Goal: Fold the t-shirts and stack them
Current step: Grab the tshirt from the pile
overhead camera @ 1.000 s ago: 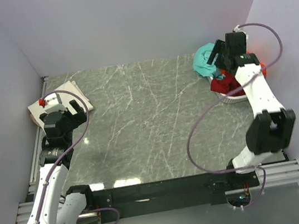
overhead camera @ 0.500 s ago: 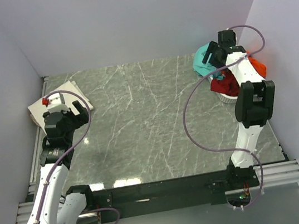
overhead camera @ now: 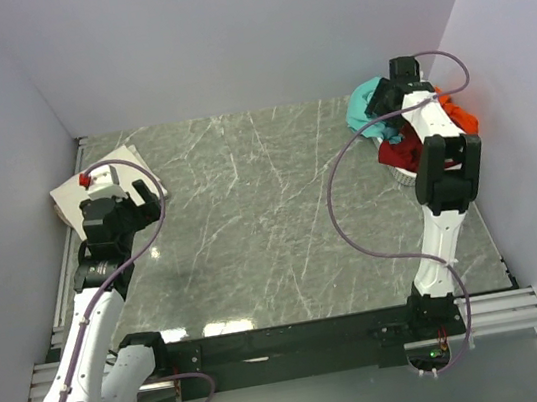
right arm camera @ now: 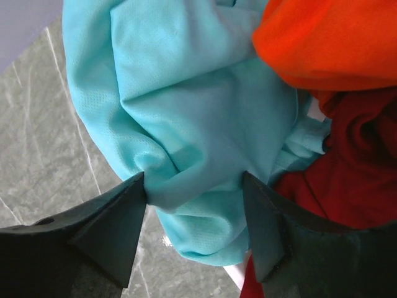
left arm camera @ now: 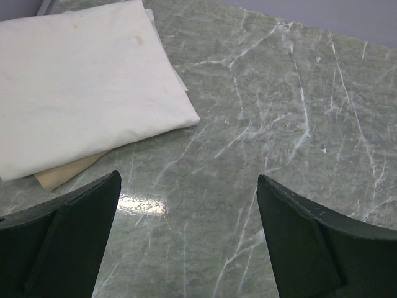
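Observation:
A teal t-shirt (overhead camera: 366, 110) (right arm camera: 186, 93) hangs crumpled over the left side of the white basket (overhead camera: 412, 177) at the back right. An orange t-shirt (overhead camera: 458, 114) (right arm camera: 329, 37) and a dark red one (overhead camera: 401, 151) (right arm camera: 353, 167) lie in the basket beside it. My right gripper (overhead camera: 382, 101) (right arm camera: 195, 180) is open, its jaws astride a bunched fold of the teal shirt, both tips touching the cloth. A folded cream t-shirt (overhead camera: 117, 168) (left arm camera: 80, 81) lies at the back left, on a tan cloth (left arm camera: 62, 175). My left gripper (overhead camera: 146, 191) (left arm camera: 187, 180) hangs open over bare table beside it.
The marble table (overhead camera: 260, 212) runs between the folded pile and the basket. Walls close in the back and both sides. The right arm's purple cable (overhead camera: 349, 229) loops over the table's right part.
The right arm has stretched further back and brought its gripper down onto the teal shirt, its jaws narrowing around the fold. The left gripper has barely shifted.

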